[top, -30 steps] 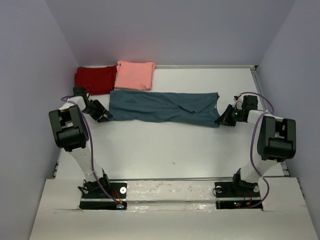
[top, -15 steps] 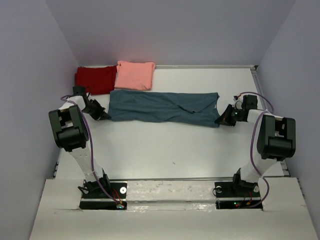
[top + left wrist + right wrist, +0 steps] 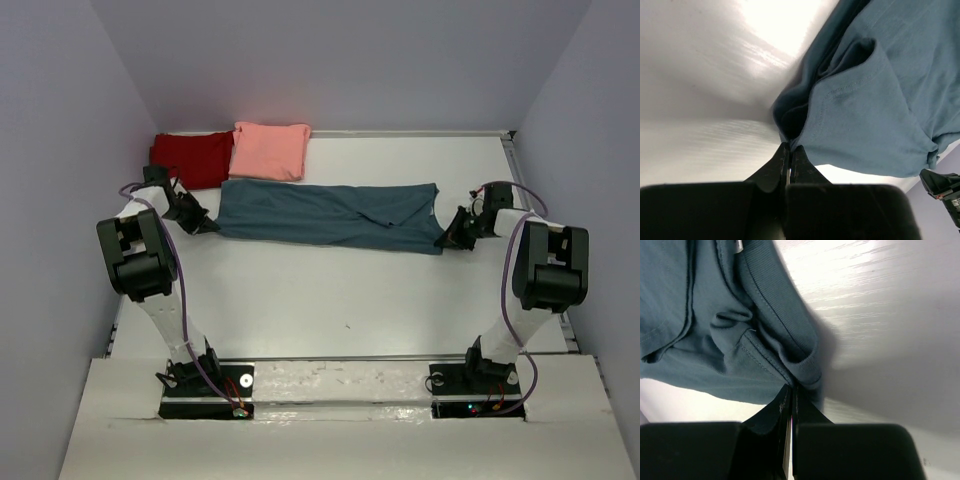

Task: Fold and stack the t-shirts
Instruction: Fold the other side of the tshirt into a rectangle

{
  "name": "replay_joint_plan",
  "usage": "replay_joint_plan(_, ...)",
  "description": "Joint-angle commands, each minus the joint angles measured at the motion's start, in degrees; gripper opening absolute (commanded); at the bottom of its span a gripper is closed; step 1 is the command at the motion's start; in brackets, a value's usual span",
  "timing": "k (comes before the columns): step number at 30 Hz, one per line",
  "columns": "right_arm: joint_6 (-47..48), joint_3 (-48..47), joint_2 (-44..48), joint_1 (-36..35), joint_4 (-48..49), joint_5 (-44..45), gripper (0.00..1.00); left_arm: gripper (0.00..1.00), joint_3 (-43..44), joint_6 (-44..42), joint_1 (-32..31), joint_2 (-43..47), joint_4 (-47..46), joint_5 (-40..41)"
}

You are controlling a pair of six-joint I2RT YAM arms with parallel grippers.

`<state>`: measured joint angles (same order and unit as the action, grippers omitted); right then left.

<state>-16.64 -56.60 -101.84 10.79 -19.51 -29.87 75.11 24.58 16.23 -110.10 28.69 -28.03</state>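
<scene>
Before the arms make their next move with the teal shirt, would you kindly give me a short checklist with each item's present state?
1. Left gripper shut on the teal t-shirt edge: ok.
2. Right gripper shut on the shirt's other end, near the collar: ok.
3. Shirt lying flat between the grippers: not ok, folds bunch right of centre.
4. All layers caught in each grip: cannot tell.
5. Teal t-shirt apart from the pink t-shirt: cannot tell, their edges look adjacent from above.
</scene>
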Motion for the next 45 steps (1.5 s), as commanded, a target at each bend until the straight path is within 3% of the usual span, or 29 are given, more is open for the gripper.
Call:
replay_joint_plan(1, 1.1, -4.0, -0.6, 0.0, -4.3, 7.5, 0.00, 0.00, 3.2, -1.3, 0.4, -1.6, 1.6, -0.3)
replay_joint_plan(22, 1.9, -9.4, -2.7, 2.1, -12.7, 16.9, 0.00, 0.00, 3.2, -1.8, 0.9, -2.8, 1.4, -1.3)
replay_joint_plan(37, 0.1, -9.8, -1.2, 2.1, -24.3, 17.6, 0.00, 0.00, -4.2, -1.1, 0.9, 5.4, 8.2, 2.7)
replay_joint_plan(45, -0.1, -5.5, 3.6, 2.1, -28.0, 19.6, 0.00, 0.00, -8.3, -2.3, 0.9, 7.9, 9.5, 3.9)
